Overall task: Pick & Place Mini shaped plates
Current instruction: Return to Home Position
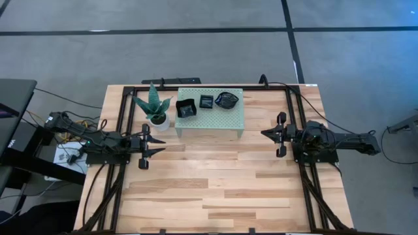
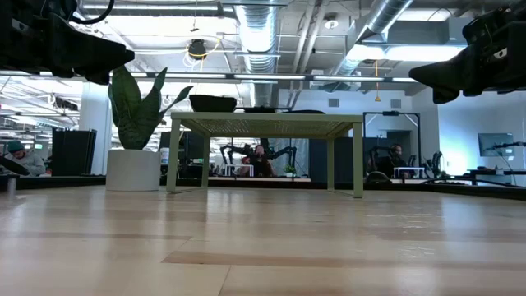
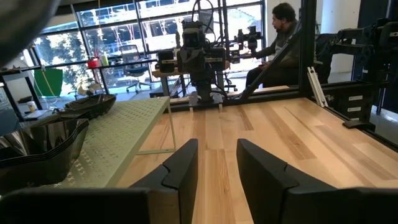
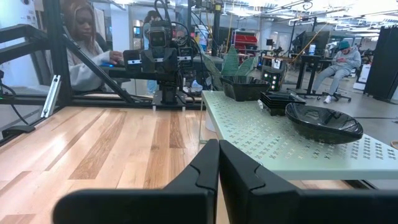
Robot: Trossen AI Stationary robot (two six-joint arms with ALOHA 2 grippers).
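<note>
Three groups of glossy black mini plates sit on top of the pale green perforated stand point(image 1: 209, 121): a deeper square stack point(image 1: 186, 108), a small square stack point(image 1: 206, 102) and a wavy-rimmed dish point(image 1: 226, 100). The right wrist view shows the wavy dish point(image 4: 323, 121) nearest, and the left wrist view shows the deep stack point(image 3: 43, 146) nearest. My left gripper point(image 1: 155, 141) hovers open over the table left of the stand, near the plant. My right gripper point(image 1: 264, 134) hovers shut to the right of the stand. Both point toward the table's middle and touch nothing.
A small potted green plant point(image 1: 155, 108) in a white pot stands right beside the stand's left end. The stand rests on thin legs point(image 2: 357, 164) at the far middle of the table. Bare wood spans the near half point(image 1: 209, 189). People sit beyond the table.
</note>
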